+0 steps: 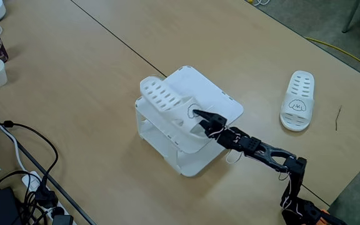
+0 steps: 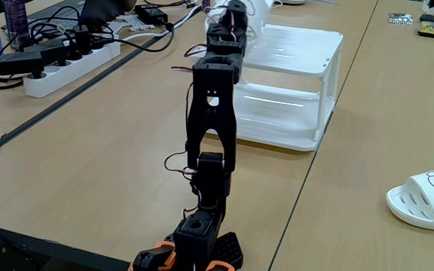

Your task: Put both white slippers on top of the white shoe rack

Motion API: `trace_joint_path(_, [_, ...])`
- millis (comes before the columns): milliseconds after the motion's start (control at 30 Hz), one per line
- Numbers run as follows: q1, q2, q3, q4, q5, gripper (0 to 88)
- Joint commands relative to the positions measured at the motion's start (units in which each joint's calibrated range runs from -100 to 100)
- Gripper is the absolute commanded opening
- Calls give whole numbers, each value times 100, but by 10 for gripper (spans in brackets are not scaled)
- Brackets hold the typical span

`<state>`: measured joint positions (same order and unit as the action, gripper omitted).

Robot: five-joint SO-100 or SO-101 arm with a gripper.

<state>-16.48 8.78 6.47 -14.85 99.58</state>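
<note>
My gripper point(image 1: 200, 117) is pinching the toe strap of one white slipper point(image 1: 167, 103), which rests tilted on the white shoe rack point(image 1: 220, 94) with its heel hanging past the rack's 10 o'clock corner. If I let go here, I judge it could tip off that edge. The other slipper point(image 1: 297, 100) lies on the table point(image 1: 74, 75) at 3 o'clock, well apart. The high fixed view shows the grip; the low one shows the rack's lower shelf point(image 2: 277, 113), my arm blocking the slipper.

One fixed view high, oblique; other low behind arm base; both share rack point(image 1: 217, 100) point(image 2: 300, 83).
</note>
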Motion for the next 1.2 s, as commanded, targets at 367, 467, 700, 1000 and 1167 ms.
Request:
trace_joint_path(367, [-211, 472, -1274, 1, 42, 7])
trace_joint_path(467, [-202, 438, -1247, 1, 42, 7])
trace_joint_path(700, [-202, 422, -1229, 1, 42, 7])
trace_joint_path(1000, [3, 186, -1075, 53, 42, 7])
trace_joint_path(1167, [85, -243, -534, 53, 42, 7])
